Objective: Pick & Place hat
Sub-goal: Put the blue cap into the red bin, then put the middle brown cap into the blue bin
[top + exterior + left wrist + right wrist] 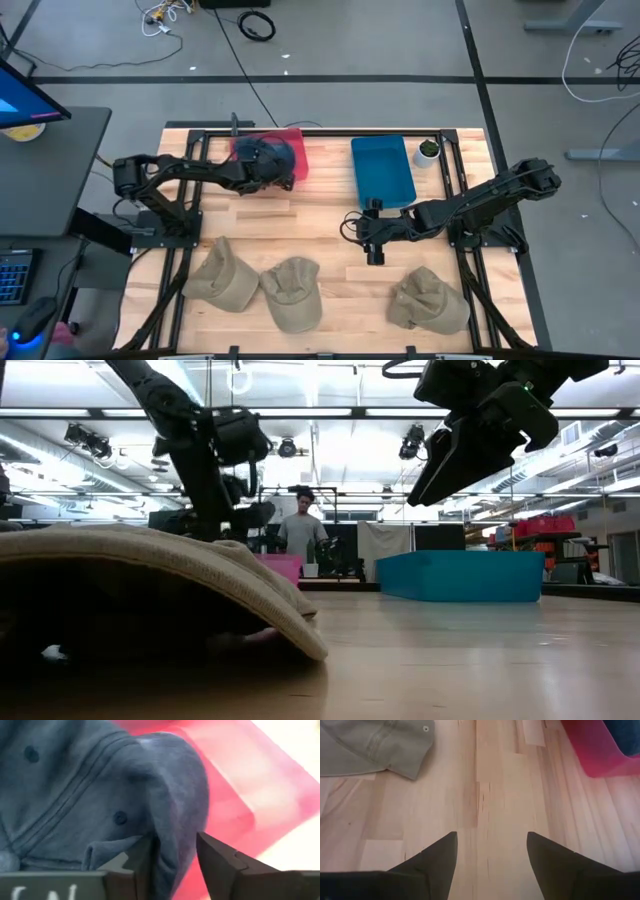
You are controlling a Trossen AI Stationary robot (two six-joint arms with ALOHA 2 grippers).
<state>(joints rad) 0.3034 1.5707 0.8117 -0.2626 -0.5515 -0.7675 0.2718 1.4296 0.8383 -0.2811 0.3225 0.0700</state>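
Observation:
A dark blue hat (268,158) sits over the left part of the pink bin (296,150) at the table's far side. My left gripper (252,172) is at the hat and opening; in the left wrist view the blue cloth (100,785) fills the picture above the pink bin (260,795). My right gripper (375,248) hangs open above bare wood near the table's middle (492,855). Three khaki hats (222,275) (292,292) (430,300) lie along the near edge. My left gripper is letting go of the blue hat. The cloth bulges up out of the gap. The hat rests in the pink bin.
A blue bin (382,170) stands right of the pink one, with a small potted plant (428,150) beside it. One khaki hat (150,575) fills the low view's foreground. A person (303,530) stands in the room beyond the table. Bare wood lies between bins and hats.

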